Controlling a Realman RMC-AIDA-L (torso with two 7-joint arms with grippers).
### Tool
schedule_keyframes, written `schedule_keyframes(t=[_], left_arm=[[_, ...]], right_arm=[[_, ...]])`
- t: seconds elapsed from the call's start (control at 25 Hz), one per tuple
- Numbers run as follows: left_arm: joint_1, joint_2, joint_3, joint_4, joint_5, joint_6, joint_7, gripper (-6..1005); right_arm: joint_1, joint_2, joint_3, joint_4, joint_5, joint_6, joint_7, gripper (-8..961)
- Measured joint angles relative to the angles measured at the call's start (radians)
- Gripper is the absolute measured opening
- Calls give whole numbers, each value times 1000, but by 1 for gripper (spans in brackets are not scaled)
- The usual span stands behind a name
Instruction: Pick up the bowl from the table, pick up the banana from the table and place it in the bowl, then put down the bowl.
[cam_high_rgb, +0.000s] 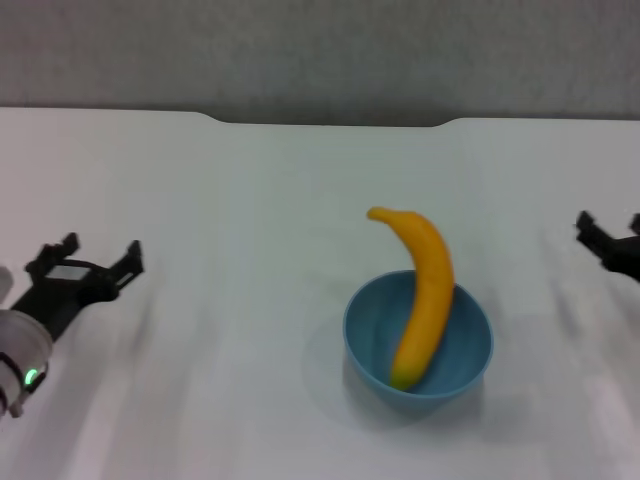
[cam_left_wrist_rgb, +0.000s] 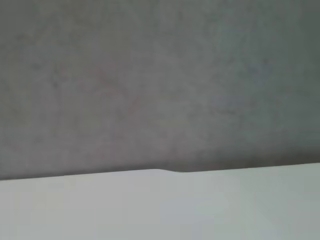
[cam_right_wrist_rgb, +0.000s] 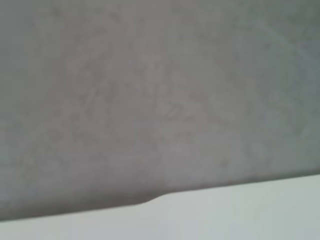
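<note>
Bowl (cam_high_rgb: 418, 340) sits on the table (cam_high_rgb: 230, 200), banana (cam_high_rgb: 422, 290) inside; left gripper (cam_high_rgb: 100, 258) spread wide and empty, right gripper (cam_high_rgb: 606, 236) open and empty — retreat wide of the rim.

The bowl (cam_high_rgb: 418, 345) stands on the table (cam_high_rgb: 250, 200); the banana (cam_high_rgb: 420, 295) lies in the bowl, its stem end leaning out over the bowl's far rim.

Soft even light; all views blurred, faint shadow under the bowl (cam_high_rgb: 372, 345).
</note>
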Motion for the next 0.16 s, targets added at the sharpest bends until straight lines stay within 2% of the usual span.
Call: schedule_keyframes(t=[0.04,0.16], left_arm=[[-1,0,43,-16,0,-3,-23,909],[-1,0,70,-32,-1,-3,-42,909]], right_arm=[[10,1,-1,10,-10,0,0,857],[21,5,1,20,-36,-5,-1,857]])
